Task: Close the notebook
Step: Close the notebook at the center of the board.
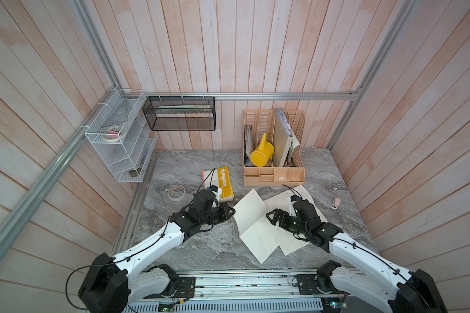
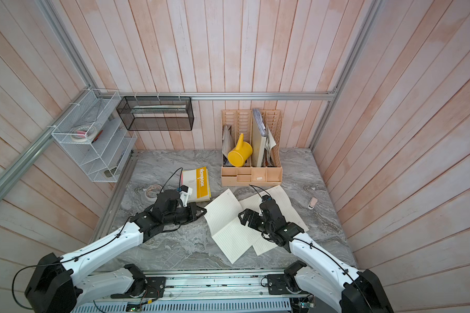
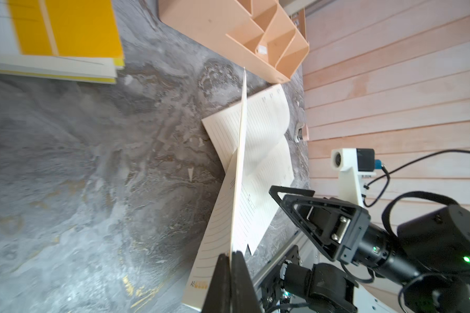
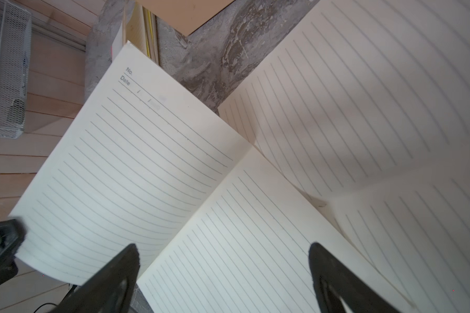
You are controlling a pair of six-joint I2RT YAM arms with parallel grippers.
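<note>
I see the open cream lined-paper notebook [image 1: 255,235] lying on the grey marbled tabletop [image 1: 201,249], just in front of the beige plastic desk organiser [image 1: 273,177]. My left jaws are pinched on its raised left-hand leaf; my right jaws stand wide above the right-hand pages.

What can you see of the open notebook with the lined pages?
The open notebook has thin cream paper pages with grey lines; one page top is printed "No." and "Date". It lies on the grey marbled table. One leaf stands lifted, pinched at its edge by the shut left gripper. The right gripper is open above the middle pages; contact is unclear.
</note>
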